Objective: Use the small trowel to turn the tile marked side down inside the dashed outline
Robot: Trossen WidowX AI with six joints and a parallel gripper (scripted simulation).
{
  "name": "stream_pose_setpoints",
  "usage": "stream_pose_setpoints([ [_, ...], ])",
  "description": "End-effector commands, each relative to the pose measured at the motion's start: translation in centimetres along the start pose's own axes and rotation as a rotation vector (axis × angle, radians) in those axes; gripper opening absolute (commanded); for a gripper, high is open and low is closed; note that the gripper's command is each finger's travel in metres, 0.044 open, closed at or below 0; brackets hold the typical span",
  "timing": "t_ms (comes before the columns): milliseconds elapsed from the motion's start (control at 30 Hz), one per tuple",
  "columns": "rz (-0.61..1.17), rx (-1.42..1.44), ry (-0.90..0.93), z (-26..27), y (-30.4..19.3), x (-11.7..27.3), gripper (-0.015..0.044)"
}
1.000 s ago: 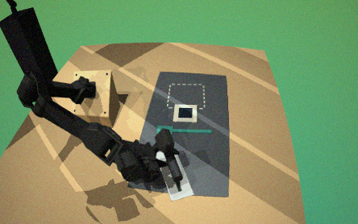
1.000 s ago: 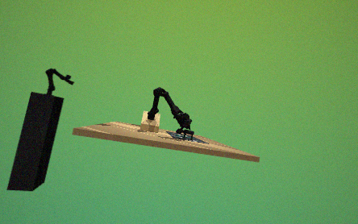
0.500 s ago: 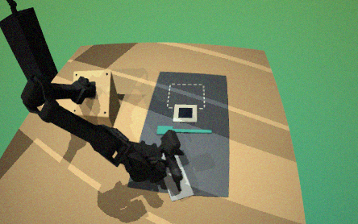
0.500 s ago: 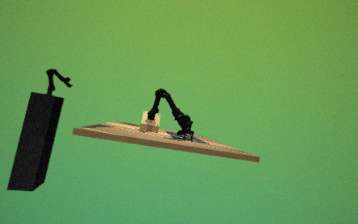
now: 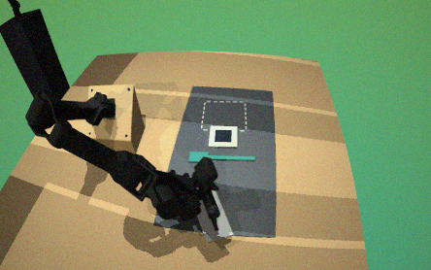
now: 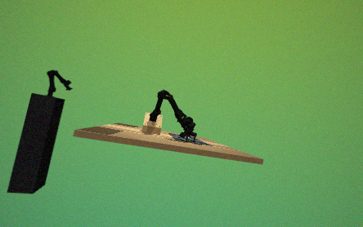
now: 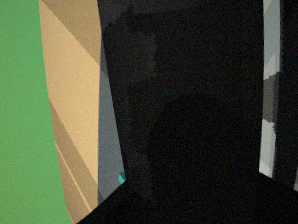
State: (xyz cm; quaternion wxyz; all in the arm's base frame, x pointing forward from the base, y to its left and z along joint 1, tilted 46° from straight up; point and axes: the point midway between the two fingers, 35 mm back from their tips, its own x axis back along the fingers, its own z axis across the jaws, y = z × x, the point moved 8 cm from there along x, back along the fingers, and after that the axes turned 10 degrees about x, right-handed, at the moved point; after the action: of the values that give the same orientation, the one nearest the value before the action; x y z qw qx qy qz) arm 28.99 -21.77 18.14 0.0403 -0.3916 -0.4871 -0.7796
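The trowel has a pale grey blade (image 5: 224, 219) lying on the front part of the dark mat (image 5: 257, 214). Its dark handle (image 7: 200, 75) fills the middle of the wrist view. My gripper (image 5: 211, 194) (image 6: 189, 139) is low over the mat, shut on the trowel's handle. The arm and fingers hide part of the handle and blade. The tile (image 5: 223, 136), a cream square with a dark square in its middle, lies flat on the mat. The dashed outline (image 5: 246, 116) is just behind it, and the tile's far edge slightly overlaps the outline's near edge.
A thin teal bar with a wider left end (image 5: 199, 156) lies between the tile and my gripper. A pale box (image 5: 113, 117) under the arm's base stands at the table's left. A tall black block (image 6: 34, 143) with another arm is beyond the table.
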Motion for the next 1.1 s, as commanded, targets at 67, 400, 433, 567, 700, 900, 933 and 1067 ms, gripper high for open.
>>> stream_pose_setpoints([
  [67, 0.0, -0.001, 0.001, 0.0, 0.0, 0.0, 0.0069],
  [400, 0.0, -0.001, 0.001, 0.7, 0.2, 0.4, 0.0],
  [433, 0.0, -0.001, 0.001, 1.1, 0.3, 0.8, 0.0],
  [567, 0.001, -0.002, 0.001, 2.8, 0.6, 2.2, 0.0],
  [700, 0.001, -0.002, 0.002, 4.3, 0.8, 3.6, 0.0],
  [900, -0.004, -0.004, -0.001, 4.6, 0.7, 3.6, 0.0],
  [933, -0.011, -0.005, -0.005, 4.8, 0.5, 3.2, 0.0],
  [1067, -0.042, -0.014, -0.024, 5.7, -0.5, 1.6, 0.0],
])
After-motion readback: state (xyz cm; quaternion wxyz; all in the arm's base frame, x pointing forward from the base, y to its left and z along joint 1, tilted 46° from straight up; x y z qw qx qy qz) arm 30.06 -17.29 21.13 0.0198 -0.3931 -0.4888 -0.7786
